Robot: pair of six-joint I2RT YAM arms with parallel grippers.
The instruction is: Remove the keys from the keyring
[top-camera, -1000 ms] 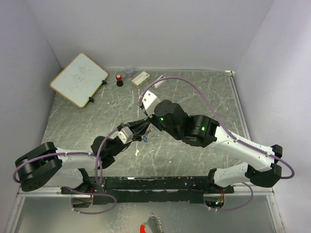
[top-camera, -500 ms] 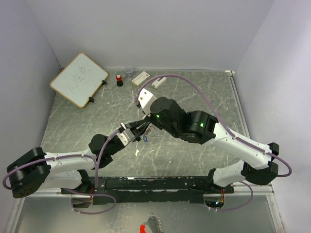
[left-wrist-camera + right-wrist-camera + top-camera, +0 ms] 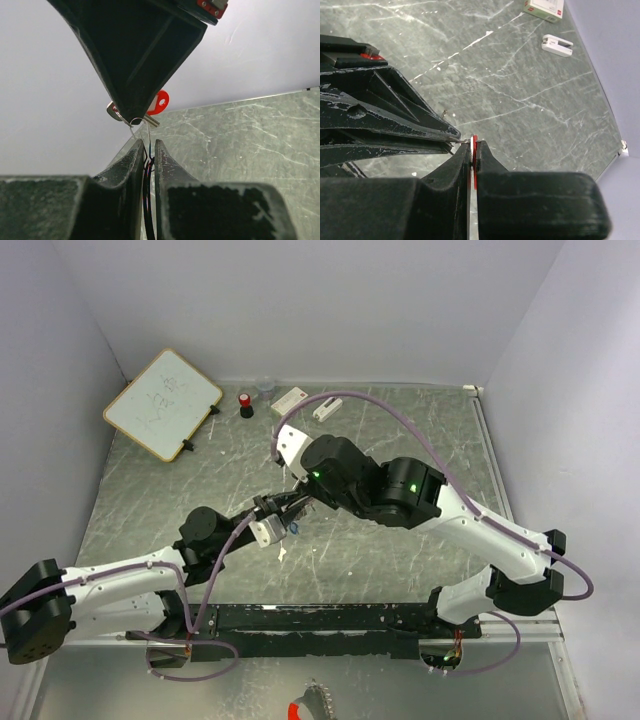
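My left claw (image 3: 148, 149) is clenched on the thin wire of the keyring (image 3: 133, 126), held above the middle of the surface (image 3: 380, 570). Just beyond, tip to tip, my right claw (image 3: 473, 146) grips the red key (image 3: 159, 102). A white box (image 3: 543, 7) lies near the far edge.

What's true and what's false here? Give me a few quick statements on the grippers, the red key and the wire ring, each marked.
1. The right gripper is shut on the red plastic-headed key. True.
2. The left gripper is wide open. False: its fingers pinch the thin silvery wire keyring.
3. The two grippers are far apart. False: they meet tip to tip above the grey-green marbled table.
4. The red-capped black cylinder stands near the table's far edge. True.
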